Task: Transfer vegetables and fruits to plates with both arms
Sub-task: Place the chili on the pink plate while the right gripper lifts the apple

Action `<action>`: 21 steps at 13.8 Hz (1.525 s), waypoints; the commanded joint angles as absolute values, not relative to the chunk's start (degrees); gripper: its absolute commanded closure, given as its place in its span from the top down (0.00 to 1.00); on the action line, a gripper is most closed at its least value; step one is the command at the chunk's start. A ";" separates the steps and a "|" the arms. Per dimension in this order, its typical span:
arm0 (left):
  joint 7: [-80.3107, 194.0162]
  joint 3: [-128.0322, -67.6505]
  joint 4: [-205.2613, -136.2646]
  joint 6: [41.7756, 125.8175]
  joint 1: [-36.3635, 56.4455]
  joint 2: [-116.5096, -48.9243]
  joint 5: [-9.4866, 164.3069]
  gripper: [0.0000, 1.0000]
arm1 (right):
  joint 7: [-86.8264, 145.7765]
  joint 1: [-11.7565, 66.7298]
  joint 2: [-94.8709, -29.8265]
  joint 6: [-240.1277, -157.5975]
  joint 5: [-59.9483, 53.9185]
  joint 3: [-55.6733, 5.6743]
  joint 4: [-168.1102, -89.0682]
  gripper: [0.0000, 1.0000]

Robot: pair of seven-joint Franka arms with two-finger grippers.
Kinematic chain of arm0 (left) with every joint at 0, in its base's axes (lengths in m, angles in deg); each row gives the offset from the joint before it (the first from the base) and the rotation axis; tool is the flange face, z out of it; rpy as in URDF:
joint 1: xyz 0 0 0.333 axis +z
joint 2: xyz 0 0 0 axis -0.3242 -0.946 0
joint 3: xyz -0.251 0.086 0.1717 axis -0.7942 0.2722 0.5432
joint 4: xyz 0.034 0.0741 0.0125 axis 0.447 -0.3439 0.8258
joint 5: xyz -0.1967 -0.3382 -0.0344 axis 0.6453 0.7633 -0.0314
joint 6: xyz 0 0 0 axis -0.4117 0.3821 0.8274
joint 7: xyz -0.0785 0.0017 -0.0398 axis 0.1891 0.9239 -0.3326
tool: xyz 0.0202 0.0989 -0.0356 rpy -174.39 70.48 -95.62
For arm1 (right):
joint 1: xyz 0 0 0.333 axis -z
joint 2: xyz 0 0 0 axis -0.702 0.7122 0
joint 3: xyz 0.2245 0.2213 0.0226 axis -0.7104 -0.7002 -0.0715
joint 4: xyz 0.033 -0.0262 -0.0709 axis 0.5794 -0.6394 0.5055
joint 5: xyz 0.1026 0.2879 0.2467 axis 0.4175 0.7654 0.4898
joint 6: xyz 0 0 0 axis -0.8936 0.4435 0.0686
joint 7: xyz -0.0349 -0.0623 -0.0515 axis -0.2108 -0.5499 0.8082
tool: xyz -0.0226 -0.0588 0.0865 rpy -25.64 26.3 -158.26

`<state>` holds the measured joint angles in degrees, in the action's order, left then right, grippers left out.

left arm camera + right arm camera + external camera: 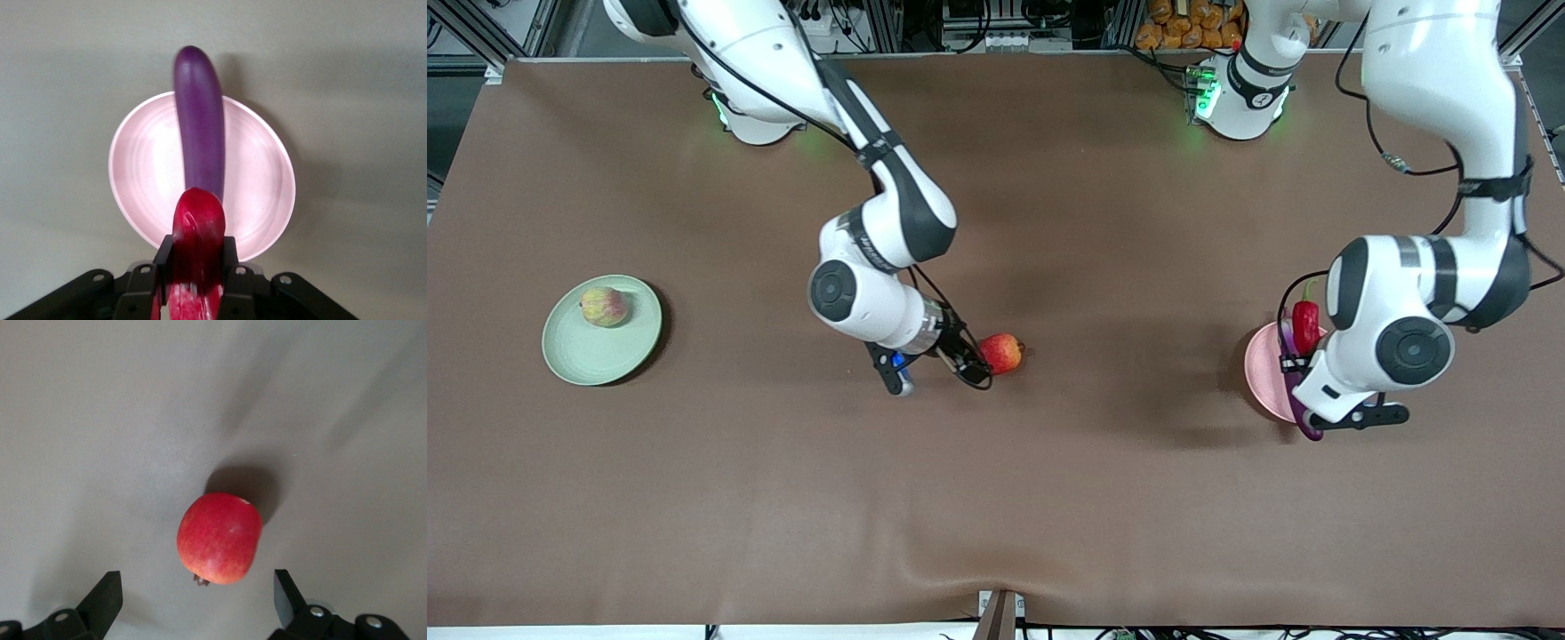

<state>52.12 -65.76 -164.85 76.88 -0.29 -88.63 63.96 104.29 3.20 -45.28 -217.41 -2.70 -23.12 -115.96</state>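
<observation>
Brown cloth covers the worktop (1049, 498). Taking the front view as a clock face, the mint green plate (578, 364) lies at nine o'clock with the yellow-green fruit (604, 307) on it, and the pink plate (260, 187) lies at about three o'clock.

The right end effector (195, 590) is spread wide above the red fruit (1001, 353), which rests on the cloth near the dial's centre. Neither finger touches it. If one finger meets this round fruit before the other, it could roll out of the gap, and a shallow grip might squeeze it free.

The left end effector (197, 260) is clamped on the red chili (198, 227) over the pink plate. The eggplant (200, 133) already lies across that plate, one end overhanging the rim at the plate's six o'clock. A chili released onto that glossy curved back would likely slide, perhaps off the shallow plate. A low descent could also nudge the eggplant and tip it over the rim.
</observation>
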 commanded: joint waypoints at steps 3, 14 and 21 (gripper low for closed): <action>52.67 -66.16 -163.95 80.63 -0.42 -93.65 63.15 0.00 | 107.81 0.91 -40.90 -220.35 -2.76 -23.15 -114.03 1.00; 52.49 -66.42 -158.77 77.21 -0.51 -91.21 63.58 1.00 | 110.62 -0.59 -37.47 -225.71 -6.11 -23.15 -113.15 0.49; 52.66 -66.24 -158.85 69.84 1.68 -75.49 69.56 1.00 | 108.09 5.29 -42.12 -205.02 -7.77 -22.80 -110.17 0.00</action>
